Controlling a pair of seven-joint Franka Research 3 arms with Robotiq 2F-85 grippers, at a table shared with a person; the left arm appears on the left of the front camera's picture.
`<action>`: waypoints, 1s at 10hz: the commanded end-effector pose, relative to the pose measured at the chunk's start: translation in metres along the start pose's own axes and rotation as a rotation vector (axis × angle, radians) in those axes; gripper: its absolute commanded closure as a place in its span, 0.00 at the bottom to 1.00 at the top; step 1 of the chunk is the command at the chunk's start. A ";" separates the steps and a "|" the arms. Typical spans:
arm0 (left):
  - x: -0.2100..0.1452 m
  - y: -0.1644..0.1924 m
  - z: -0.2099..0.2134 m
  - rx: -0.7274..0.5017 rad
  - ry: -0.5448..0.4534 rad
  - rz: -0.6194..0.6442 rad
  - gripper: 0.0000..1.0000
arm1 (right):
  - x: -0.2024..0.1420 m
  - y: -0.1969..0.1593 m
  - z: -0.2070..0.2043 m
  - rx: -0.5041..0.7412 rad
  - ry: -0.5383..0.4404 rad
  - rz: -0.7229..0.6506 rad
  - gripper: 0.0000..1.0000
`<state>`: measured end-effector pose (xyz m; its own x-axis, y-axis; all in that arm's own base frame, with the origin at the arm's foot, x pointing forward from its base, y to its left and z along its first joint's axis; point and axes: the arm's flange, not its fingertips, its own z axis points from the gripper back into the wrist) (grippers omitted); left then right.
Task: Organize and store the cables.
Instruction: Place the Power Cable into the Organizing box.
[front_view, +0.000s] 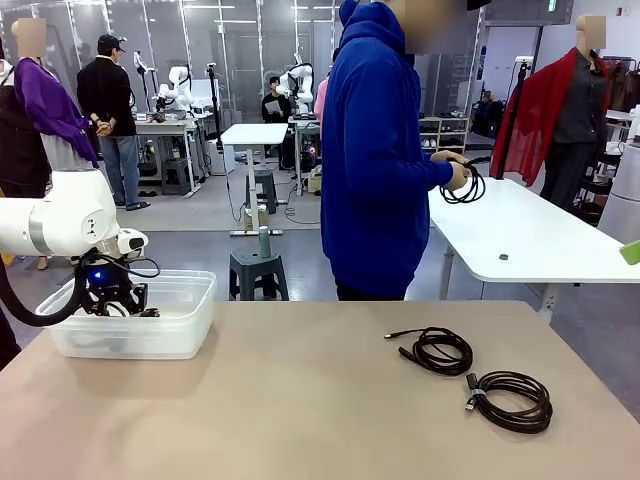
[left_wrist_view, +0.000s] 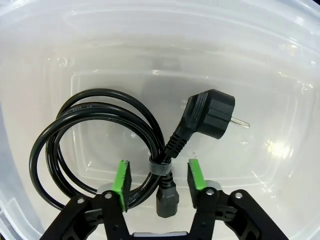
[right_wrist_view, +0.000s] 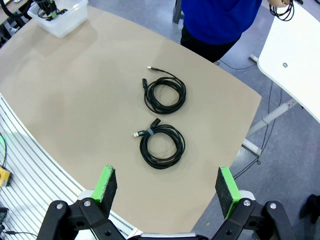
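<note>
Inside the clear bin (left_wrist_view: 280, 60), the left gripper's (left_wrist_view: 158, 163) jaws stand apart, straddling the strapped part of a coiled power cable (left_wrist_view: 197, 117) lying on the bin's floor.

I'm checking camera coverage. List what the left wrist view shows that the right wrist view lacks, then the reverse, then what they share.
Left wrist view: a strapped power cord lying coiled on the floor of the clear bin, with the left claw open astride it.

Right wrist view: a far cable coil and a near cable coil lying apart on the tan table, a person in blue holding another coil by a white table, and the open right claw.

Shared: the bin, far off in the right wrist view, with the left claw in it.
</note>
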<state>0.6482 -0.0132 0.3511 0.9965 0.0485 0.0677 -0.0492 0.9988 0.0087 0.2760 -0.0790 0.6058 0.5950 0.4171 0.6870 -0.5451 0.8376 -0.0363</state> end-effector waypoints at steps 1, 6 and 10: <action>0.006 0.004 0.002 -0.041 0.016 0.013 0.21 | -0.001 -0.001 0.000 0.002 -0.002 -0.003 0.00; 0.005 0.004 0.001 -0.042 0.024 0.007 0.00 | -0.001 -0.001 0.000 0.002 -0.002 -0.003 0.00; 0.000 0.000 0.000 -0.015 0.006 0.011 0.00 | -0.001 -0.001 0.000 0.002 -0.002 -0.003 0.00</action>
<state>0.6474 -0.0131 0.3503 0.9967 0.0574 0.0579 -0.0572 0.9983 -0.0061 0.2760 -0.0790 0.6058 0.5950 0.4171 0.6870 -0.5451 0.8376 -0.0363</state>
